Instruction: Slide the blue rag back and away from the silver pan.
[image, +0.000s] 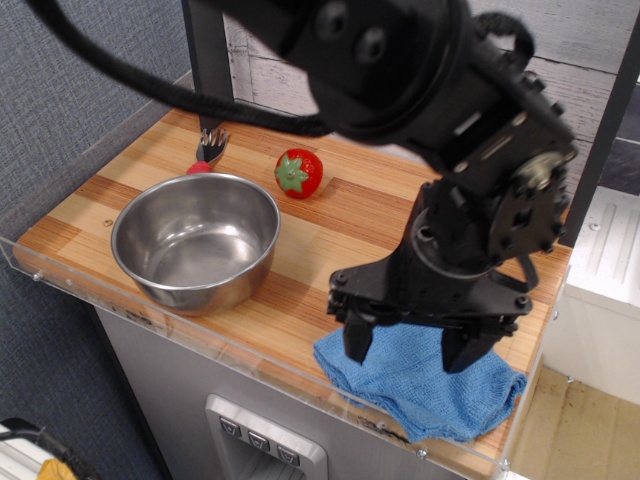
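A crumpled mid-blue terry rag (425, 385) lies at the worktop's (330, 245) front edge. The black pincer (410, 350), spread wide, straddles it. No writing is readable.

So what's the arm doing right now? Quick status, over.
Gripper open, fingers spread low over the blue rag. Rag at front right counter edge, not gripped. Silver pan well to its left. Nothing between them.
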